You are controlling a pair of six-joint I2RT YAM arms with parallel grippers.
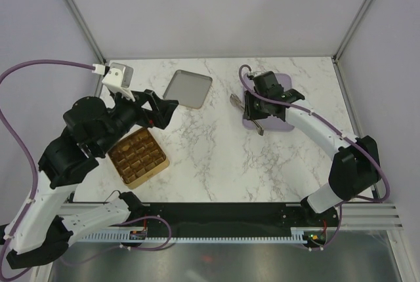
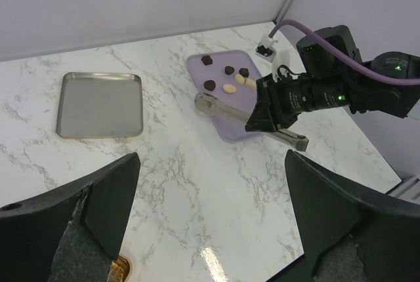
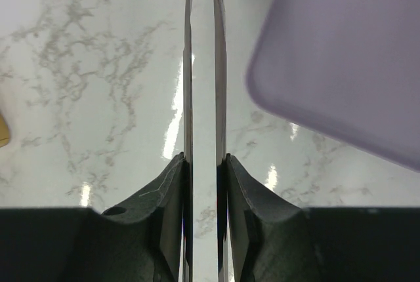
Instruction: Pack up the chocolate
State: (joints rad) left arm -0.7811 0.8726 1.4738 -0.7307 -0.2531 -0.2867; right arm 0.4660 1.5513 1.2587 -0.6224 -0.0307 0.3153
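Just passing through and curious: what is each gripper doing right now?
Left gripper: open, empty.
Right gripper: shut on metal tongs.

**A:** That table top (image 1: 216, 157) looks like marble-pattern laminate or stone to me. It's smooth and glossy, with glare spots all over. The square tray (image 2: 100, 105) is bare metal with a dull brushed finish.

**B:** Yep. The lilac tray (image 3: 341, 59) looks like matt plastic, and the tongs (image 3: 203, 98) are polished metal, mirror-shiny. The gold box (image 1: 138, 157) has a foil-like sheen, the chocolate (image 2: 209, 85) looks smooth, and the right gripper (image 3: 204, 164) is matt black plastic.
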